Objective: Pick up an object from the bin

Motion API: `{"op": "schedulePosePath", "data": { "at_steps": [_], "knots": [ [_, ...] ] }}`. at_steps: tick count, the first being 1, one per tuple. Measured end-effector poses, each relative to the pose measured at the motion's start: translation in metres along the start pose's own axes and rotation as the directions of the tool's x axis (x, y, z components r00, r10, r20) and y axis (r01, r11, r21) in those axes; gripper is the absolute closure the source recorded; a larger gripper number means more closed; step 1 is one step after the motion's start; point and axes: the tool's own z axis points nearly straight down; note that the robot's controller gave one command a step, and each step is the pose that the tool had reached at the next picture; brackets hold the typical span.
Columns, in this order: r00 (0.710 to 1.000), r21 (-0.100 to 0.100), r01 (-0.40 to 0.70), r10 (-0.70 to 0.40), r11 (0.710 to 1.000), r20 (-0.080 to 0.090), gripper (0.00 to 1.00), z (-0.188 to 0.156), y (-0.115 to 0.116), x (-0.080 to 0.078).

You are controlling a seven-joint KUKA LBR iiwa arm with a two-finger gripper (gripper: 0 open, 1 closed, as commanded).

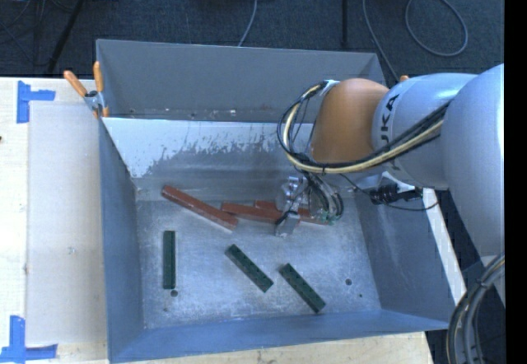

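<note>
My gripper (pixel 287 222) is down at the back middle of the bin floor, its tip on the right end of a small pile of reddish-brown flat sticks. One long brown stick (pixel 198 207) runs from the left toward the gripper, and shorter brown sticks (pixel 255 211) lie overlapped right beside the fingers. The orange cover is above the gripper. Two dark green bars (pixel 249 268) (pixel 301 287) lie slanted just in front of the gripper.
A third dark green bar (pixel 169 259) lies upright in the view at the front left of the bin floor. The arm and its cables reach in from the right over the bin's back right corner.
</note>
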Motion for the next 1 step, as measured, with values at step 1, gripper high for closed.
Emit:
{"op": "schedulePosePath", "data": {
  "at_steps": [1],
  "knots": [
    [1.0,0.0,0.001,-0.001,1.0,-0.002,1.0,-0.0408,0.0004,-0.0021]
  ]
}}
